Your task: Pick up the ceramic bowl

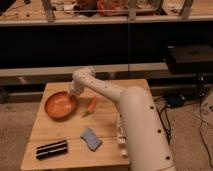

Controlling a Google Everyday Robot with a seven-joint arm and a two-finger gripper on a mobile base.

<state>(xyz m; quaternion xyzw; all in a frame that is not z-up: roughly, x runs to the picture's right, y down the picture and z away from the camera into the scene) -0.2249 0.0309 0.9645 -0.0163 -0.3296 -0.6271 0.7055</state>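
The ceramic bowl [60,105] is a round, shallow, glossy orange-red bowl on the left part of the wooden table [107,125]. My white arm reaches from the lower right across the table to the bowl's far right rim. The gripper [73,94] is at that rim, mostly hidden behind the wrist. A small slim orange carrot [91,105] lies just right of the bowl, under the arm.
A blue sponge [91,138] lies at the table's front middle. A black bar with white stripes [51,149] lies at the front left. Dark shelving [125,40] stands behind the table, and a black box [190,57] is at the right.
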